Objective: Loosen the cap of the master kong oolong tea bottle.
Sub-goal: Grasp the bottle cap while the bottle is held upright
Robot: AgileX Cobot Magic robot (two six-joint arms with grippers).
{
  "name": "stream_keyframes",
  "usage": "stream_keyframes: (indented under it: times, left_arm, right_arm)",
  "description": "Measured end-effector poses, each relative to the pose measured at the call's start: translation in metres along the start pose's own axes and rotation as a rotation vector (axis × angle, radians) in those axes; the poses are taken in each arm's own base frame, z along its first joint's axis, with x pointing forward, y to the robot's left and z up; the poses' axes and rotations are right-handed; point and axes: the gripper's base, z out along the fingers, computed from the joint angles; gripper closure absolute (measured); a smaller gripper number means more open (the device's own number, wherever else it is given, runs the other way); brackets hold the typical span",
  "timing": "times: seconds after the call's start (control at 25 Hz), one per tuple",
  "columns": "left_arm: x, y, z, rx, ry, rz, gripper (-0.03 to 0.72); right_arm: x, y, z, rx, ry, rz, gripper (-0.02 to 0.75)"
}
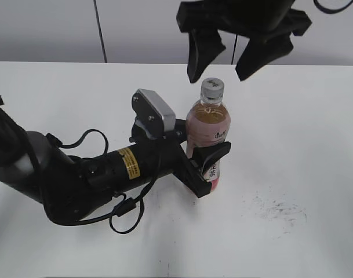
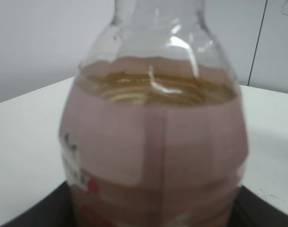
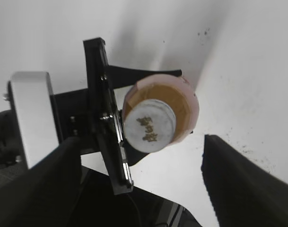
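Your left gripper (image 1: 208, 168) is clenched around the lower body of the master kong oolong tea bottle (image 1: 207, 136), one black finger in front of the label and the other behind it, so the bottle is pinned upright on the white table (image 1: 292, 127). The left wrist view confirms how close that grip sits: the pink label and the amber tea line fill the picture, with dark finger edges at both lower corners.

Your right gripper (image 1: 222, 66) hangs spread wide above the bottle, its two dark fingers splayed to either side of the cap (image 1: 212, 87) and not touching it. From the right wrist view you look almost straight down on the cap (image 3: 149, 125), its white top and small dark logo sitting between the two fingers (image 3: 243, 184), with clear space on both sides.

So you have the holding half done: the bottle is braced and standing. The turning half has likely begun, though the cap appears fully seated on the neck and nothing grips it. What remains, by my reading, is to lower the right gripper, clamp it on the ribbed rim, and twist while the left keeps the body from spinning. Dark scuff marks (image 1: 280, 208) on the table to the right play no part.
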Motion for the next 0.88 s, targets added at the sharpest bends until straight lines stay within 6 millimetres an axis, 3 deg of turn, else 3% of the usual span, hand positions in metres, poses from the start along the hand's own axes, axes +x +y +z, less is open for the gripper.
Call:
stream_keyframes:
  times: [0.2,0.88]
  left_arm:
    - [0.0,0.0,0.0,0.0,0.0,0.0,0.299]
    - [0.0,0.0,0.0,0.002,0.0,0.001,0.299]
  right_arm:
    - [0.011,-0.005,0.021,0.021,0.081,0.026,0.161]
    - [0.003,-0.004,0.029,0.002,0.016,0.078,0.227]
